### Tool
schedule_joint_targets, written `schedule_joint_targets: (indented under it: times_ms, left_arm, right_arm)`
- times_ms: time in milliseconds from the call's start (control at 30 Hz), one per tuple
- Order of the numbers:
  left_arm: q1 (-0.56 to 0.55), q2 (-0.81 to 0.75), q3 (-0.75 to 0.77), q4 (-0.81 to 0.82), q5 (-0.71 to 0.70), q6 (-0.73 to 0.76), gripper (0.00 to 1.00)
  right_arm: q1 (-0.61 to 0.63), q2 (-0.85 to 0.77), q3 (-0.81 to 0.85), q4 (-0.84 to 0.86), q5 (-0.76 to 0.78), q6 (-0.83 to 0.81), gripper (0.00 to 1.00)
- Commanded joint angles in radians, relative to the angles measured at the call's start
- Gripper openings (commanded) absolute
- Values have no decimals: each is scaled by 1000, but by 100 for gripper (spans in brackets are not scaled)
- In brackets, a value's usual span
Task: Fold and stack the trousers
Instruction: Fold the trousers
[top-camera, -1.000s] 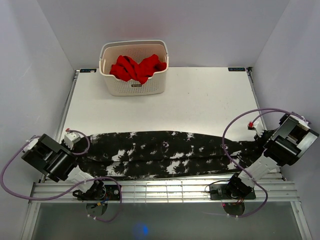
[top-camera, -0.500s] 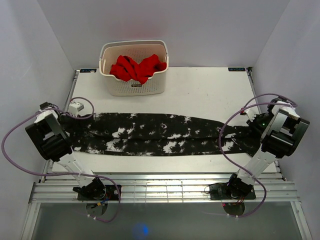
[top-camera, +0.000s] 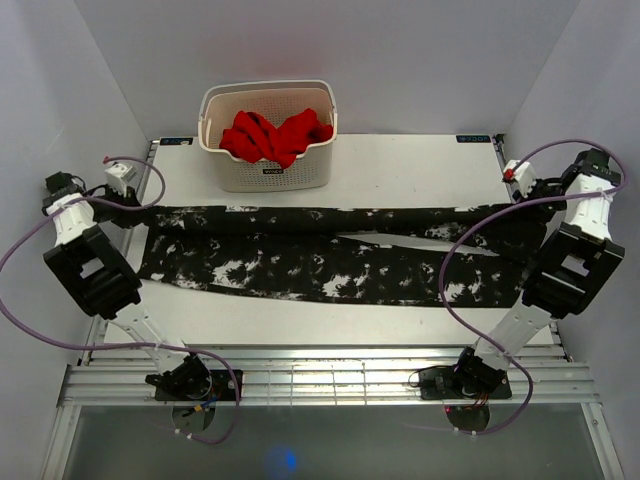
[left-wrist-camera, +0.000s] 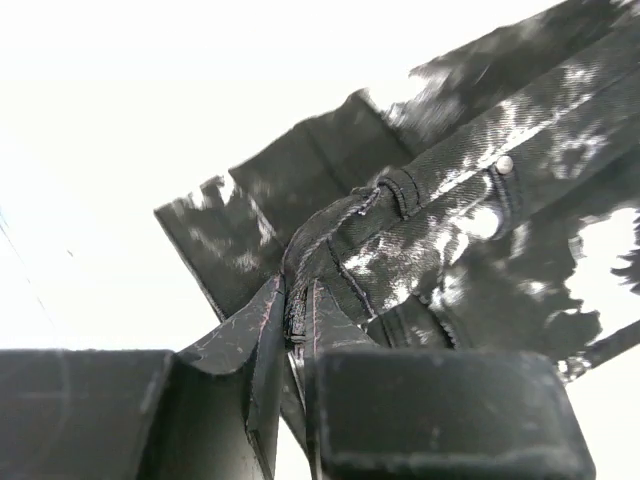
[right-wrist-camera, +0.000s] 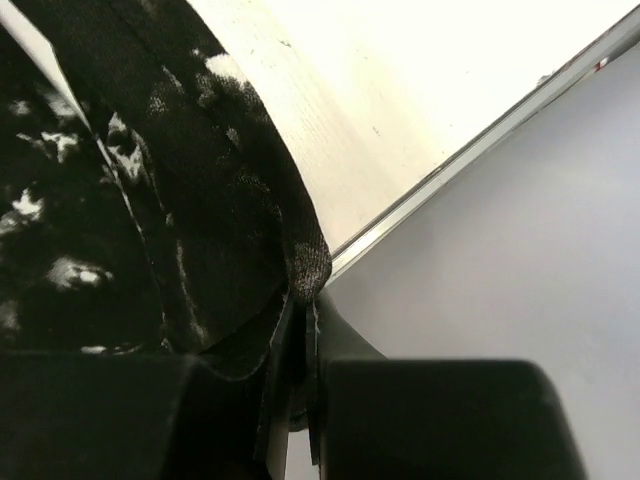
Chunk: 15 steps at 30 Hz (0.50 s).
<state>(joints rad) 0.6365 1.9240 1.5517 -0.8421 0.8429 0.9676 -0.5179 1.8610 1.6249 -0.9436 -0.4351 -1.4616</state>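
Note:
The black, white-speckled trousers (top-camera: 320, 255) stretch across the table from left to right, their far edge lifted and taut between my two grippers. My left gripper (top-camera: 128, 213) is shut on the waistband end; in the left wrist view the jaws (left-wrist-camera: 298, 310) pinch the waistband next to a belt loop and a rivet on the trousers (left-wrist-camera: 440, 210). My right gripper (top-camera: 528, 203) is shut on the leg end near the table's right edge; in the right wrist view the jaws (right-wrist-camera: 303, 300) clamp the hem of the trousers (right-wrist-camera: 180, 200).
A white basket (top-camera: 268, 172) with a bright red garment (top-camera: 275, 135) stands at the back, just beyond the trousers. The table's right edge rail (right-wrist-camera: 480, 150) runs close to my right gripper. Purple cables loop from both arms.
Both grippers have moved away from the near edge toward the back, lifting and pulling the trousers with them. The cloth has shifted from the table's front to its middle.

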Motion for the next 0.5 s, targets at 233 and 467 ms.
schedule_joint_targets:
  times_ms: [233, 467]
  left_arm:
    - [245, -95, -86, -314, 90, 613, 0]
    - [246, -120, -384, -110, -131, 717, 0]
  right_arm:
    - [-215, -266, -434, 201, 12, -411, 8]
    - [-280, -347, -751, 411, 90, -583, 8]
